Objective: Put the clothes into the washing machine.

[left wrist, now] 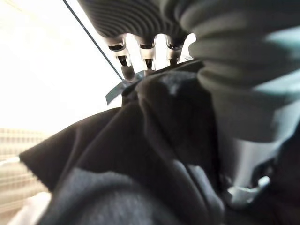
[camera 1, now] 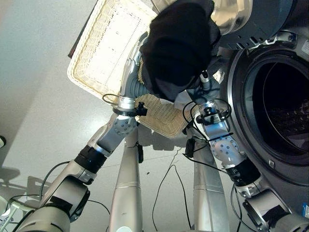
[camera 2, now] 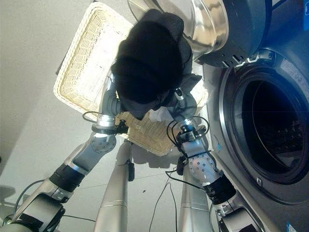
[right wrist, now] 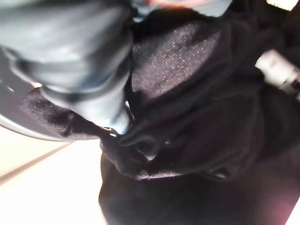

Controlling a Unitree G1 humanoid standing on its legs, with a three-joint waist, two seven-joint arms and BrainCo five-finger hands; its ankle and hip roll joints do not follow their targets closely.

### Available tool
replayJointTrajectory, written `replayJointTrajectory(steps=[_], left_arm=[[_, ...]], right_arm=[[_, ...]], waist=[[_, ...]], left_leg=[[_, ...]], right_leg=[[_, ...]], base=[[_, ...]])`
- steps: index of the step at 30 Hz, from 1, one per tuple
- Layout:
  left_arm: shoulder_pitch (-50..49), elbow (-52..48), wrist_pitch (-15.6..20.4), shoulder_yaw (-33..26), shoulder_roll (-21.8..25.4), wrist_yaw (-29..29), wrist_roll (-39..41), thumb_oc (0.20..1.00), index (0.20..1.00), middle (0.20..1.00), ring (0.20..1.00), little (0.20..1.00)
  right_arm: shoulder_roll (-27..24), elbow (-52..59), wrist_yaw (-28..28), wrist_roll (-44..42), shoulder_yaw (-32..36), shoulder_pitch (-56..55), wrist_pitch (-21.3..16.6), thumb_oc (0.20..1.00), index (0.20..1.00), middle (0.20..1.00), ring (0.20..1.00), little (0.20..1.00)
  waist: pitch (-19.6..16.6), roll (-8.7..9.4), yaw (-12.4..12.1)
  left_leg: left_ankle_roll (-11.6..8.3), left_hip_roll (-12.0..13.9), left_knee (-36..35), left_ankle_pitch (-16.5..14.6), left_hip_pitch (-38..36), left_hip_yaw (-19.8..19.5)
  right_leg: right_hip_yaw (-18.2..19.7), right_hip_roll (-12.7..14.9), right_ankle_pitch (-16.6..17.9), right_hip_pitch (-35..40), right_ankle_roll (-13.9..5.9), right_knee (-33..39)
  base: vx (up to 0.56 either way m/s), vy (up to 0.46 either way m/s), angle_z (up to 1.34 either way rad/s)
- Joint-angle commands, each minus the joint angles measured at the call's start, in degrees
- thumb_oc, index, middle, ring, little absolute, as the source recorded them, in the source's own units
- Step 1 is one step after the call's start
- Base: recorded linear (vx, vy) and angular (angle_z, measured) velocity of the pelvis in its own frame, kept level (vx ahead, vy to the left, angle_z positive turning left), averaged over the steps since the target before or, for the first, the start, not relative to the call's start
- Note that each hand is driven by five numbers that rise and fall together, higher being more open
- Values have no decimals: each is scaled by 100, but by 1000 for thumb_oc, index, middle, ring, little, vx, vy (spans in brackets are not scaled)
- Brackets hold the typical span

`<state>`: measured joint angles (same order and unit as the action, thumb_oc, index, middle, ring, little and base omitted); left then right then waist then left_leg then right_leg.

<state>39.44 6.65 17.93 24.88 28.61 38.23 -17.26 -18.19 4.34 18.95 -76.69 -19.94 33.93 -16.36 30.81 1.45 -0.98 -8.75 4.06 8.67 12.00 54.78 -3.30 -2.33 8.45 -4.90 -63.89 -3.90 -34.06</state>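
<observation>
black clothes (camera 1: 178, 46) | bunched, no clear axis | above basket (camera 1: 104, 46) | beside drum (camera 1: 285, 108)

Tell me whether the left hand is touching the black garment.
Touching. In the left wrist view, the left hand has its fingertips pressed into the bunched black garment.

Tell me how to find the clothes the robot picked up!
Find the big washing machine with its round hole open. Beside it sits a pale woven basket. Above the basket's near end, between both arms, is a bundle of clothes: the one soft black lump, darker than everything around it.
</observation>
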Motion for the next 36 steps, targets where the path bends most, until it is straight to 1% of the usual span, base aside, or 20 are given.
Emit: replayJointTrajectory(steps=[1,8,12,18,20,22,27,29,31,35,36], left_arm=[[219,-38,102,-341,-48,300,-168,1000,1000,1000,1000,1000],[160,68,204,-532,-7,434,40,1000,1000,1000,1000,1000],[95,109,305,-645,-6,505,145,1000,1000,1000,1000,1000],[115,183,226,-687,-32,476,152,1000,1000,1000,1000,1000],[103,236,198,-694,-41,491,184,1000,1000,1000,1000,1000],[88,320,192,-714,-41,548,232,1000,1000,1000,1000,1000],[97,675,253,-776,-13,928,399,1000,1000,1000,1000,1000],[137,907,310,-781,0,1095,461,1000,1000,1000,1000,1000],[198,1188,407,-773,20,1230,636,1000,1000,1000,1000,1000],[310,1688,598,-743,70,1403,852,1000,1000,1000,1000,1000],[354,1875,634,-712,96,1487,858,1000,1000,1000,1000,1000]], right_arm=[[278,929,356,-171,247,76,-406,200,200,200,200,200],[290,919,428,-252,487,34,-509,200,200,200,200,200],[299,909,579,-510,629,-9,-408,200,200,200,200,200],[374,927,779,-688,684,-45,-190,200,200,200,200,200],[388,893,846,-733,694,-50,-190,200,200,200,200,200],[390,862,889,-777,722,-53,-203,200,200,200,200,200],[351,641,991,-1000,842,-47,-129,200,200,200,200,200],[293,407,1043,-1123,888,-46,-8,200,200,200,200,200],[137,-8,1048,-1427,990,-23,144,200,200,200,200,200],[-235,-993,1121,-1985,1163,32,423,200,200,200,200,200],[-409,-1515,1144,-2145,1205,39,475,200,200,200,200,200]], waist=[[-102,-11,111],[-102,-9,116],[-102,-8,117],[-102,8,128],[-102,10,125],[-102,10,127],[-102,13,146],[-102,24,159],[-102,47,173],[-102,69,194],[-102,75,203]], left_leg=[[357,-643,521,-351,129,32],[339,-619,520,-350,122,49],[340,-610,510,-355,107,54],[332,-605,494,-346,93,52],[328,-599,478,-343,74,54],[322,-592,472,-340,63,57],[304,-580,497,-349,63,70],[290,-566,510,-359,48,83],[270,-548,512,-372,17,94],[237,-522,517,-384,-2,123],[230,-515,510,-386,-13,133]], right_leg=[[-546,-369,1664,541,-457,2004],[-544,-360,1660,553,-464,1999],[-549,-359,1653,559,-465,1983],[-553,-359,1667,572,-469,1995],[-559,-358,1669,587,-469,2001],[-560,-356,1667,597,-473,1999],[-542,-360,1655,602,-476,1985],[-535,-361,1649,612,-484,1967],[-525,-364,1645,639,-491,1965],[-511,-374,1646,657,-500,1970],[-509,-381,1650,664,-501,1975]], base=[[0,0,0],[0,0,0],[0,0,0],[0,0,0],[0,0,0],[0,0,0],[0,0,0],[0,0,0],[0,0,0],[0,0,0],[0,0,0]])
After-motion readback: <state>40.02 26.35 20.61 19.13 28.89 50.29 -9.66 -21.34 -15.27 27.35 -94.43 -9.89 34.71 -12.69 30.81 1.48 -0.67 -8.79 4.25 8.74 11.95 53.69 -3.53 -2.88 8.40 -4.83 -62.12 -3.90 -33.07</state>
